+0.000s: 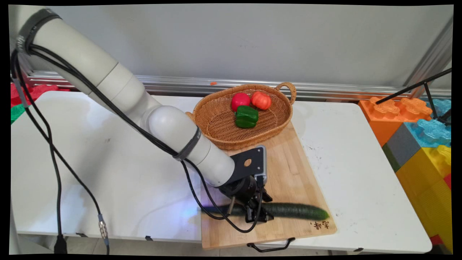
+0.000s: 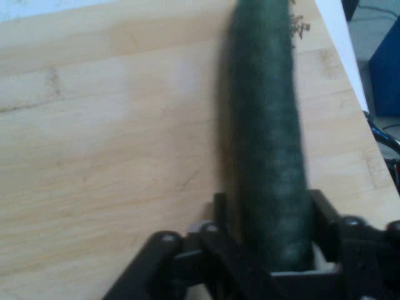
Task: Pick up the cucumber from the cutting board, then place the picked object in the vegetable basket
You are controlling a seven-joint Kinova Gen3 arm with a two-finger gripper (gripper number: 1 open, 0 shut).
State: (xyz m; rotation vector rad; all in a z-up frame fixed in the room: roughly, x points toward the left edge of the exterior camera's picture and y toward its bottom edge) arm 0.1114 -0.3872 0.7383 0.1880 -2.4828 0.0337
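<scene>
A long dark green cucumber (image 1: pixel 299 210) lies across the near end of a wooden cutting board (image 1: pixel 288 173). My gripper (image 1: pixel 258 216) is down on the cucumber's middle, one finger on each side of it. In the hand view the cucumber (image 2: pixel 265 125) runs up from between the fingers (image 2: pixel 219 209), which press against its sides over the board (image 2: pixel 112 125). Its left end sticks out to the left of the hand, with a cable across it, in the main view.
A wicker basket (image 1: pixel 252 139) rests on the board's far end, holding a red tomato (image 1: pixel 240 101), an orange tomato (image 1: pixel 261 100) and a green pepper (image 1: pixel 246 116). Large coloured blocks (image 1: pixel 415 126) stand beyond the table's right edge. The board's black handle (image 1: pixel 270 247) overhangs the near edge.
</scene>
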